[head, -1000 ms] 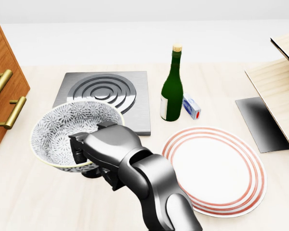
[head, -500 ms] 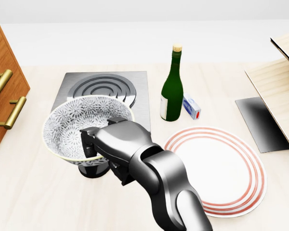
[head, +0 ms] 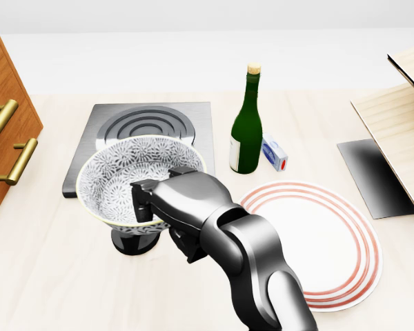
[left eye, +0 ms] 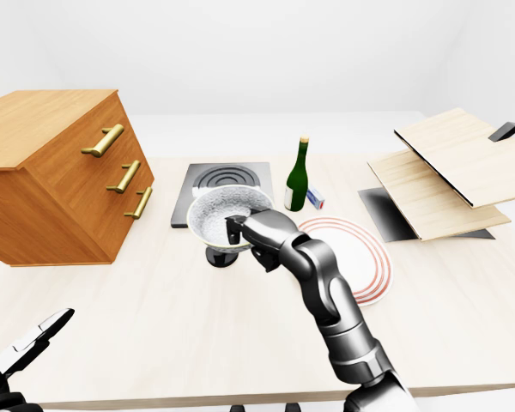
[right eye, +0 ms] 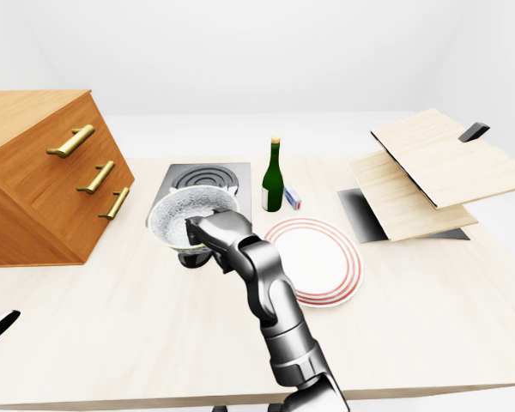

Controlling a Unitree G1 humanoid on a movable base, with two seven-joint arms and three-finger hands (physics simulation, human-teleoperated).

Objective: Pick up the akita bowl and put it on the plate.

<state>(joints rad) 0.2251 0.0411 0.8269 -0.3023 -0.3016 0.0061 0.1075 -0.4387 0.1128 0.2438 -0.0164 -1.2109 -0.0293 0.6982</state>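
Head view: fingers (head: 143, 201) of the right hand (head: 183, 207) clamp the right rim of the bowl (head: 117, 176), which is held tilted. Plate (head: 331, 234) lies just rightward on the bench (head: 41, 283), on this hand's side.

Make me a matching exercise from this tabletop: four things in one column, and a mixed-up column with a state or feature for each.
Things
1. akita bowl
2. plate
3. wine bottle
4. drawer cabinet

States
A. red rings round its rim
B. gripped at its rim by the right hand
C. brass handles on its face
D. upright next to a small box

Pairs: 1-B, 2-A, 3-D, 4-C
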